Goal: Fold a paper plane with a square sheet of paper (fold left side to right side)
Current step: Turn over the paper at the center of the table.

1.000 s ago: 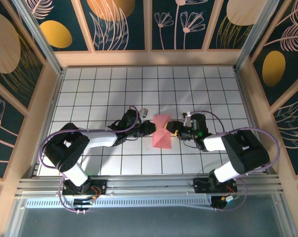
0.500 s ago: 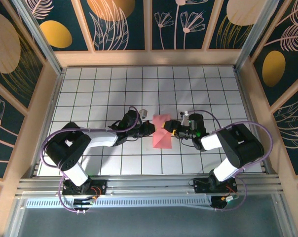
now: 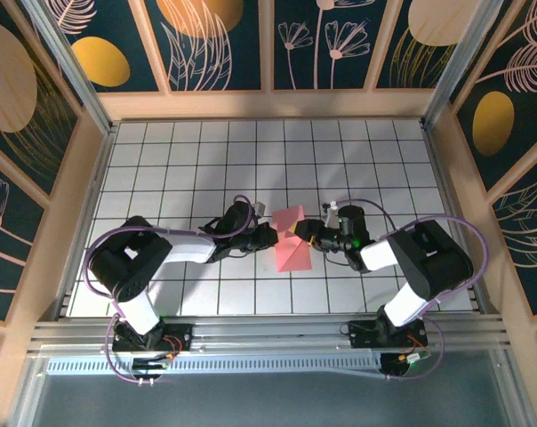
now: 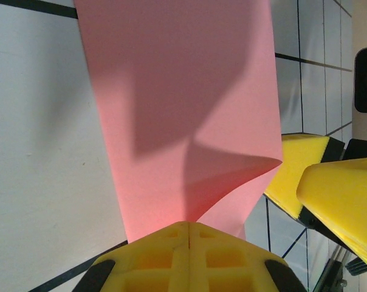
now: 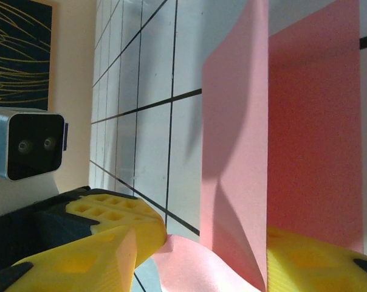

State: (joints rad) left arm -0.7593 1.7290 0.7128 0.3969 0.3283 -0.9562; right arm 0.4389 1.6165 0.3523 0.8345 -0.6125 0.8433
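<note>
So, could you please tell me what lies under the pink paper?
The white grid table lies under the paper. Its lifted part arches above the tiles, pinched by the left gripper. What lies beneath the flat part is covered.

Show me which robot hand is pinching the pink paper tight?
The left gripper: its yellow jaws are pressed shut on the edge of the pink paper. The right gripper has its jaws apart around the paper.
</note>
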